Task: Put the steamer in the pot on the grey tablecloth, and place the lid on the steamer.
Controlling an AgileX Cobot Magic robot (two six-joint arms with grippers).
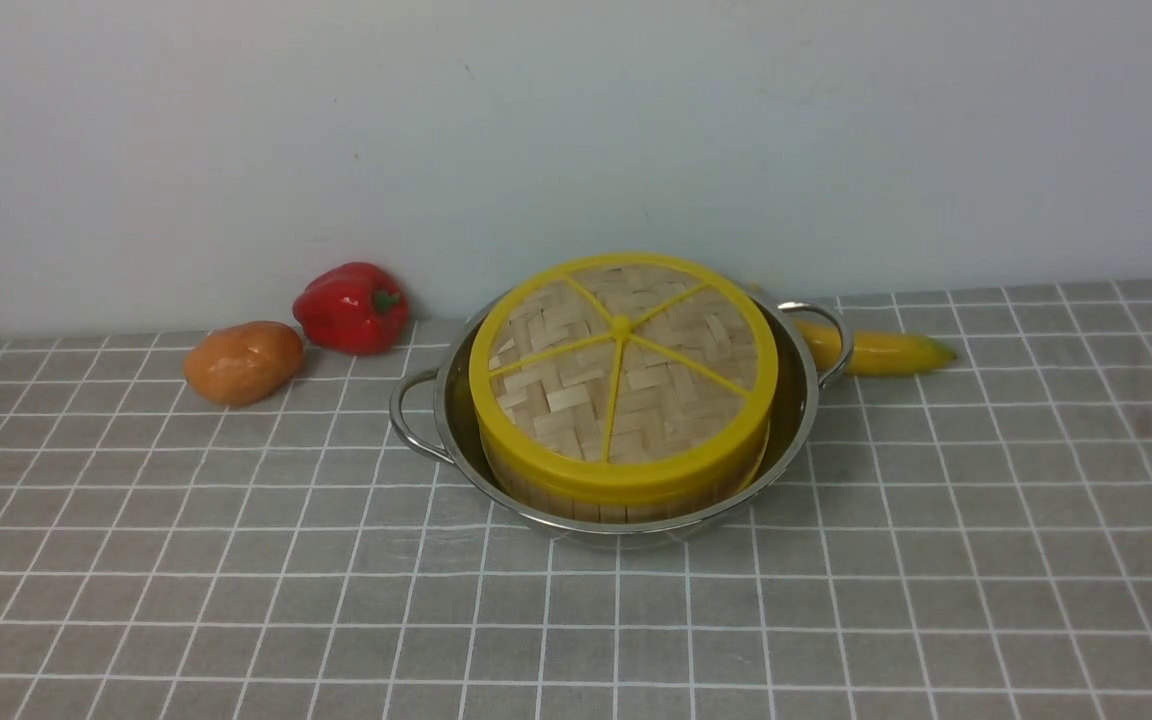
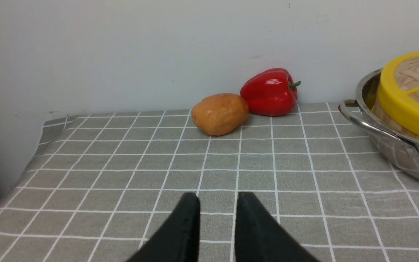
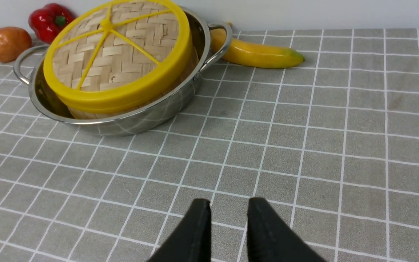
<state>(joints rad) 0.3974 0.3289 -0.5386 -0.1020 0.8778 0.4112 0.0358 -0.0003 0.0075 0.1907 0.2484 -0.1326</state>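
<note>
The steel pot point(image 1: 456, 400) stands on the grey tablecloth point(image 1: 836, 580) near the wall. Inside it sits the steamer point(image 1: 586, 505), of which only a strip of wooden side shows. The woven lid point(image 1: 621, 360) with its yellow rim and spokes rests on top, slightly tilted. My left gripper point(image 2: 216, 196) hovers over bare cloth to the left of the pot point(image 2: 395, 153), open by a narrow gap with nothing in it. Well short of the pot point(image 3: 140, 120) and lid point(image 3: 118, 62), my right gripper point(image 3: 229, 201) is also slightly open and empty. Only a dark tip of my left gripper shows in the front view.
A red pepper point(image 1: 351, 305) and an orange-brown potato point(image 1: 243, 362) lie left of the pot by the wall. A banana point(image 1: 876, 350) lies behind the pot's right handle. The cloth's left edge point(image 2: 42, 127) drops off near the wall.
</note>
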